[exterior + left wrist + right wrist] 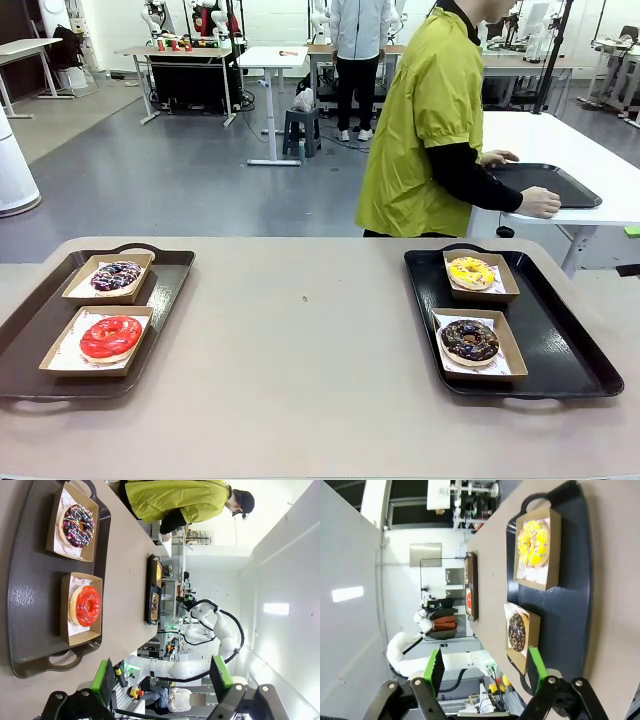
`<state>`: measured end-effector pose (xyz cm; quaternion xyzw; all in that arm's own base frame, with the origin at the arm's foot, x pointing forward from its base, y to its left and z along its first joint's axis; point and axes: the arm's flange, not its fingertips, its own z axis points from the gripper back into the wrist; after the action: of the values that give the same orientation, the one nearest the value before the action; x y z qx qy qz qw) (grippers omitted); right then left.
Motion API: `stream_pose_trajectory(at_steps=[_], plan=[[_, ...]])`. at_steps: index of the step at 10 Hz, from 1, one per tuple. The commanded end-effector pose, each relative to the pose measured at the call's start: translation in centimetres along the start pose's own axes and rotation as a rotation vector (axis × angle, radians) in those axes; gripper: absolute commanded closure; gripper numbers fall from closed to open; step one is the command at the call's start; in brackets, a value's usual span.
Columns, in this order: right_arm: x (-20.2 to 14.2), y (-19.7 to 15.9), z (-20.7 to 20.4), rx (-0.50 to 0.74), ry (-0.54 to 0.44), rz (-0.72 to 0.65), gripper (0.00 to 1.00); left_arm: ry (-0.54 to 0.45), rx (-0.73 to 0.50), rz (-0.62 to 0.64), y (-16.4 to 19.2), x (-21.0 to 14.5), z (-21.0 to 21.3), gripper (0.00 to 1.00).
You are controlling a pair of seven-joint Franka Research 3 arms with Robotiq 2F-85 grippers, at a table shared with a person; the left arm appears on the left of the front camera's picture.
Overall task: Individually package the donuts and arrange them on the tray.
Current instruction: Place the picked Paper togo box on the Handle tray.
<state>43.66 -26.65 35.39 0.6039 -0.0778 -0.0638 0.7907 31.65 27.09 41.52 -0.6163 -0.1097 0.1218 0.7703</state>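
From the front camera I see the desk [300, 340] with two dark trays: the left tray [30, 345] at the lower left of the frame and the right tray [560, 340] at the lower right. On the left tray, the sprinkled donut [116, 276] sits in its cardboard box toward the top, and the red donut [110, 337] sits in its own box just below it. On the right tray, the yellow donut [471, 271] is boxed near the upper end, and the chocolate donut [469, 341] is boxed below it. All four lie flat, one per box, the boxes apart from each other. At the upper right a person [430, 120] in a yellow-green top leans over another desk, one hand resting on a third tray [560, 185]. My left hand [162, 682] is released, its green pads spread wide at the bottom of its wrist view, holding nothing, with the left tray in the upper left of that frame. My right hand [485, 672] is likewise spread and grasps nothing, the right tray lying to the upper right of its view.
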Motion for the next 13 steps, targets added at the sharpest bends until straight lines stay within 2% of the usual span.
stream_pose_trajectory(at_steps=[1,13], plan=[[-1.40,0.34,-0.27,-0.032,0.046,-0.015,0.14,0.004,0.005,-0.003,-0.15,-0.30,0.14,0.00],[-1.40,0.34,-0.27,-0.032,0.046,-0.015,0.14,0.004,0.005,-0.003,-0.15,-0.30,0.14,0.00]])
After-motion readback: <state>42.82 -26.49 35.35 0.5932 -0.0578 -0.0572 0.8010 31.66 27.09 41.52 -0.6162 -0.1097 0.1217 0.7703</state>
